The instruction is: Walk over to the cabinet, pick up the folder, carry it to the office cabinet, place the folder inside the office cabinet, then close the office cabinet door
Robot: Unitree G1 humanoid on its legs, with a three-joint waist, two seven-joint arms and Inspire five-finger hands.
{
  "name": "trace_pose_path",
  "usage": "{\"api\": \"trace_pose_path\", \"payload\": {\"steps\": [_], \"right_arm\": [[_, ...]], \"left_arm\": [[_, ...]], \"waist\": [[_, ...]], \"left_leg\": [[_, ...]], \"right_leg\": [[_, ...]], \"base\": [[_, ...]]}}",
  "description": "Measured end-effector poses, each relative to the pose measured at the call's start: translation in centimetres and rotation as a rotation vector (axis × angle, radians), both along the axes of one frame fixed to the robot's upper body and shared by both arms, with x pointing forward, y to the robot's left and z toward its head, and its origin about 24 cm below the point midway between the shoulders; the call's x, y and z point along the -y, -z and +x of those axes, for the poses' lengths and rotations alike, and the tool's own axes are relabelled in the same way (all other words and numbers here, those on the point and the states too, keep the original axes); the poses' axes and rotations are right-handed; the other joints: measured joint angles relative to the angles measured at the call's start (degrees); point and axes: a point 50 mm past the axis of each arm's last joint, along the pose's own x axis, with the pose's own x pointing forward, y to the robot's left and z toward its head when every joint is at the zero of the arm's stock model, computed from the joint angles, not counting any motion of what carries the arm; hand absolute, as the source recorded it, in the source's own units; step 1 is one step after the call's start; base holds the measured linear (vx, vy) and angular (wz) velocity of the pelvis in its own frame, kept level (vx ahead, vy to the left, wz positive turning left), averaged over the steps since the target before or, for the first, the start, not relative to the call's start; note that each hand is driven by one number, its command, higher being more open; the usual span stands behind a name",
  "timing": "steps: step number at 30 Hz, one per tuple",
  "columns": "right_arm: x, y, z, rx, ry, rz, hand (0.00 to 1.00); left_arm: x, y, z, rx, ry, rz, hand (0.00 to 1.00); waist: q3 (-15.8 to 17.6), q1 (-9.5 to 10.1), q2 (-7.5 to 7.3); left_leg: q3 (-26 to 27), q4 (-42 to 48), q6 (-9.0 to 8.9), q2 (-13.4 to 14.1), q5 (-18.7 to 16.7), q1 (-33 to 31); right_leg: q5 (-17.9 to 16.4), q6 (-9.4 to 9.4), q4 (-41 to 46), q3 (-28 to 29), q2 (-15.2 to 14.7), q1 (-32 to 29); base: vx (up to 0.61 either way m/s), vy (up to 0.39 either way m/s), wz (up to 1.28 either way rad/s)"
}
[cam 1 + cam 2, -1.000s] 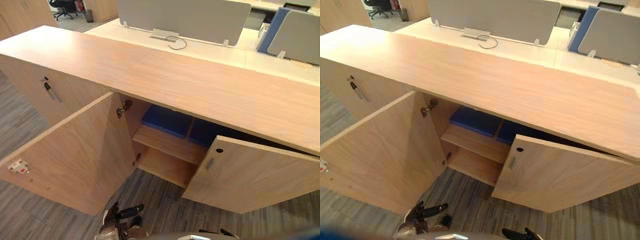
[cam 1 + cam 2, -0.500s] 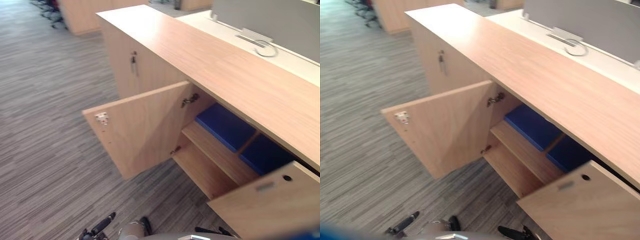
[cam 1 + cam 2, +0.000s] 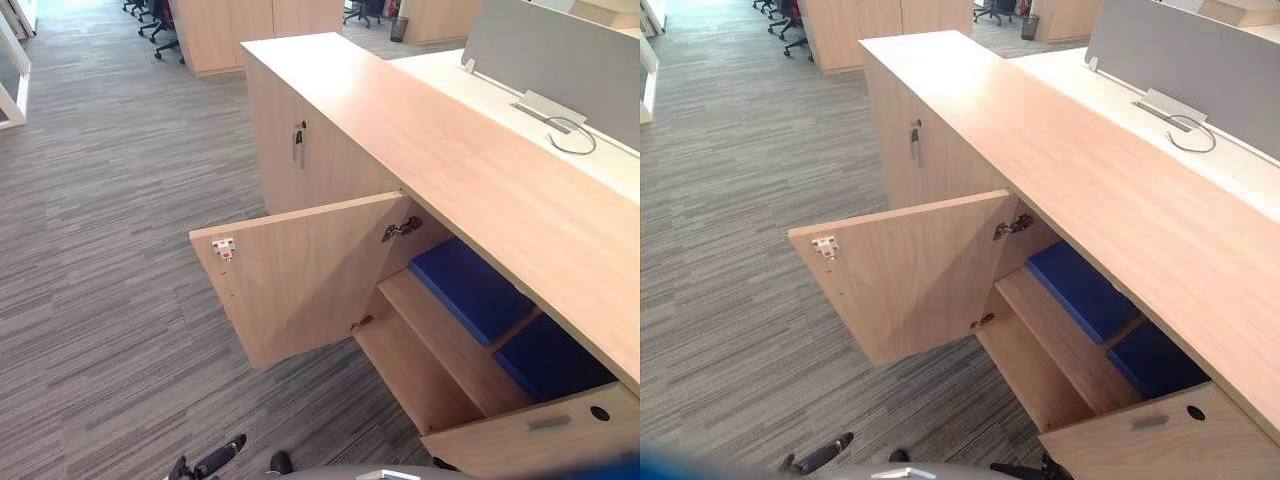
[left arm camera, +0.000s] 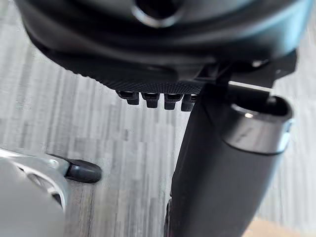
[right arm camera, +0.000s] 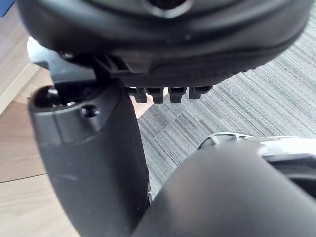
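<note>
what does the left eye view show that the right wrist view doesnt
Left eye view adds the cabinet with both doors swung open, two blue folders lying on the upper shelf inside, a key in the closed door beside it, and a grey desk screen. Right wrist view adds the right robot hand from close up, with no folder in it. Both share the grey carpet and the cabinet's pale wood.

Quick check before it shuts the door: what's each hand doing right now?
Left hand: open, holding nothing.
Right hand: open, holding nothing.
</note>
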Motion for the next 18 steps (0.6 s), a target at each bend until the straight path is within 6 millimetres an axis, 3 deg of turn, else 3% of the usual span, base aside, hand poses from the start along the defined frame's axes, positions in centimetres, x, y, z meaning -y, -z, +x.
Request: {"api": "trace_pose_path", "payload": {"steps": [3,7,8,9,10,11,12,13,14,16,18], "right_arm": [[0.4,0.0,-0.1,-0.009,-0.013,-0.014,1.0],[1.3,-0.1,-0.4,-0.026,-0.025,-0.028,1.0],[1.8,-0.2,-0.4,-0.03,-0.025,-0.034,1.0],[2.2,-0.3,-0.4,-0.029,-0.026,-0.039,1.0],[2.1,-0.3,-0.4,-0.028,-0.032,-0.037,1.0],[1.6,-0.2,-0.2,-0.024,-0.022,-0.021,1.0],[1.4,-0.1,-0.2,-0.023,-0.007,-0.012,1.0],[1.5,-0.2,-0.2,-0.027,-0.017,-0.013,1.0],[2.1,-0.3,-0.2,-0.027,-0.022,-0.023,1.0],[2.6,-0.4,-0.2,-0.023,-0.017,-0.027,1.0],[2.8,-0.4,-0.5,-0.029,-0.019,-0.028,1.0]], "left_arm": [[0.0,-2.7,2.2,0.139,0.101,0.102,1.0],[-2.3,-5.8,5.1,0.242,0.163,0.259,1.0],[-3.3,-6.7,5.9,0.264,0.159,0.307,1.0],[-4.1,-7.4,6.4,0.275,0.147,0.344,1.0],[-5.3,-8.2,7.0,0.286,0.122,0.387,1.0],[-7.1,-9.7,8.5,0.305,0.119,0.458,1.0],[-7.6,-10.1,8.9,0.307,0.114,0.469,1.0],[-7.9,-10.5,9.4,0.314,0.099,0.478,1.0],[-8.2,-10.7,9.7,0.314,0.08,0.483,1.0],[-8.2,-10.8,9.8,0.308,0.075,0.481,1.0],[-8.5,-11.5,10.8,0.337,0.065,0.488,1.0]], "waist": [[-0.4,0.2,0.93],[-1.1,0.14,3.05],[-1.1,0.03,5.0],[-1.3,-0.06,5.48],[-1.3,-0.09,5.35],[-0.9,-0.2,3.41],[-1.0,-0.53,3.16],[-1.3,-0.42,3.44],[-1.2,-0.14,4.84],[-1.5,-0.51,6.23],[-1.9,-0.58,6.85]], "left_leg": [[-0.4,0.0,-0.23,0.3,0.0,0.0],[-0.5,0.3,-0.44,2.6,0.1,0.5],[-0.5,0.3,-0.7,4.5,0.3,0.8],[-0.4,0.3,-1.14,5.5,0.6,0.9],[-0.3,0.3,-1.57,5.8,0.8,0.9],[0.3,0.2,-3.41,4.8,0.8,1.1],[0.1,0.0,-3.9,4.8,1.1,1.1],[0.5,0.0,-4.37,5.3,1.4,1.3],[1.6,-0.1,-4.87,6.0,1.6,1.9],[1.7,-0.1,-5.32,6.5,1.8,2.0],[1.6,-0.1,-6.1,7.4,1.8,2.7]], "right_leg": [[0.2,-0.28,0.1,0.0,0.4,0.1],[2.0,-2.35,3.4,0.5,2.0,-1.0],[-0.5,-2.39,6.1,1.4,2.5,-3.0],[-4.7,-2.24,1.9,1.4,3.0,-3.0],[-4.4,-2.52,-4.5,1.4,3.1,-2.7],[1.7,-0.81,-9.4,2.4,0.9,-4.1],[0.8,0.46,-9.6,3.0,0.7,-3.7],[0.3,0.54,-9.9,3.7,1.2,-3.7],[-1.1,0.1,-10.0,4.4,1.7,-3.7],[-1.3,-0.17,-10.0,4.7,2.5,-3.7],[-1.5,-0.53,-10.3,4.7,3.4,-2.8]], "base": [[0.06,-0.077,0.09],[0.05,-0.083,0.0],[0.03,-0.095,-0.21],[0.01,-0.137,-0.21],[-0.03,-0.16,-0.19],[-0.05,-0.184,-0.02],[-0.04,-0.23,-0.14],[-0.04,-0.228,-0.29],[-0.03,-0.214,-0.4],[-0.04,-0.147,-0.18],[-0.01,-0.134,-0.02]]}}
